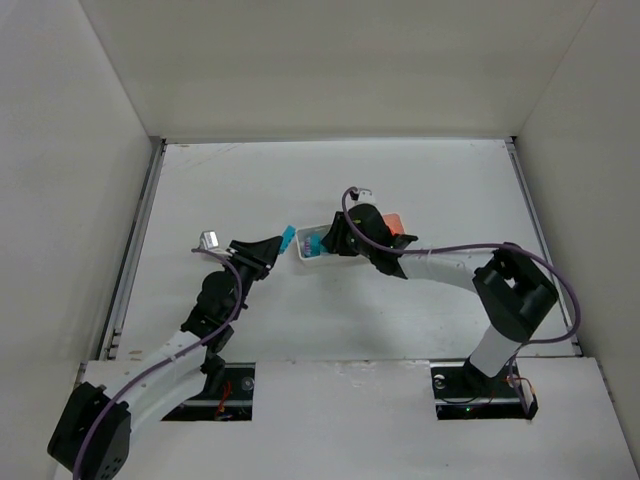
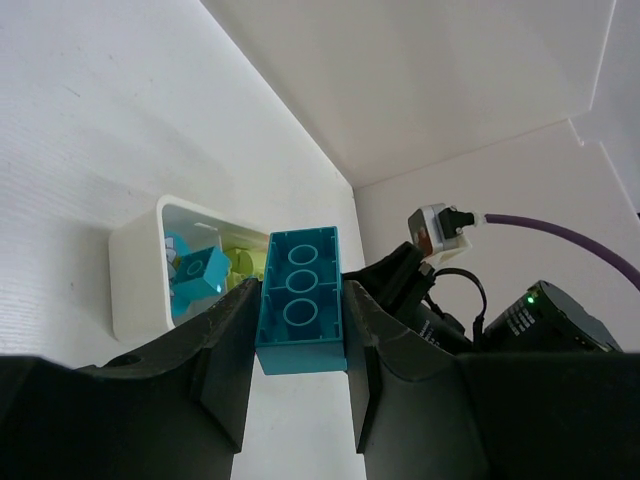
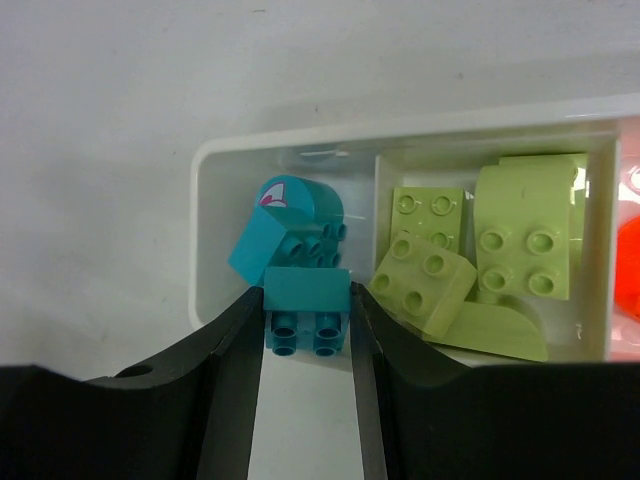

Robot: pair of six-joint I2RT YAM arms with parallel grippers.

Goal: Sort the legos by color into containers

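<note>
While the right end effector (image 3: 307,305) clamps a small teal brick (image 3: 306,290) with the teal compartment (image 3: 214,240) directly ahead, the left end effector (image 2: 300,315), farther off, grips a long teal brick (image 2: 300,290) lengthwise toward it.

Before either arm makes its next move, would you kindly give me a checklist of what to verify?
1. Grip of the left fingers on the long teal plastic brick: ok, clamped on both sides.
2. Grip of the right fingers on the small teal plastic brick: ok.
3. Small brick lined up with the teal end compartment of the white plastic tray: ok, at its near rim.
4. Only loose teal bricks in that compartment, yellow-green bricks in the next: ok.
5. Room there for two more bricks: cannot tell.
6. Clearance between the two arms, both at the same tray end: cannot tell.
</note>
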